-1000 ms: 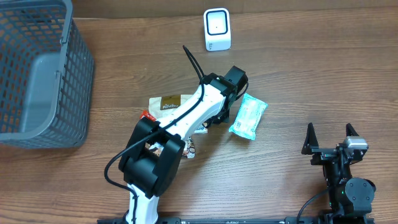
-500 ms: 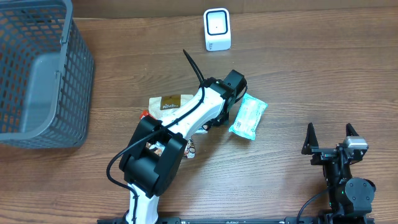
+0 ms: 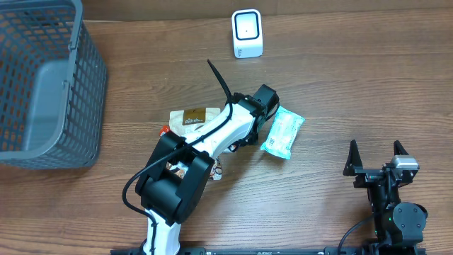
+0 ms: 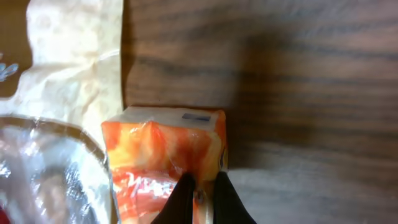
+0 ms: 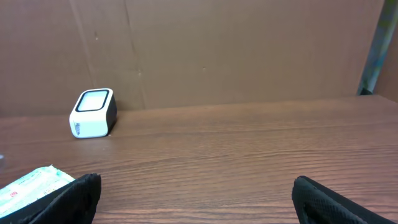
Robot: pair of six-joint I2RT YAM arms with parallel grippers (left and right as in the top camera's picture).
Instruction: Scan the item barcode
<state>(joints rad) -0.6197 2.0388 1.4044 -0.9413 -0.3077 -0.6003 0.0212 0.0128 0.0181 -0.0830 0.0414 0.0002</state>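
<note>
Left tool (image 4: 202, 198) is pinched fully shut on the edge of the orange packet (image 4: 165, 155), lying on the surface (image 4: 311, 93) right under it. You're at the grab step, I'd say; next you'd lift it and show its code side to the scanner (image 3: 247, 33), well beyond the tool. Right tool (image 3: 376, 152) is wide open, empty.
</note>
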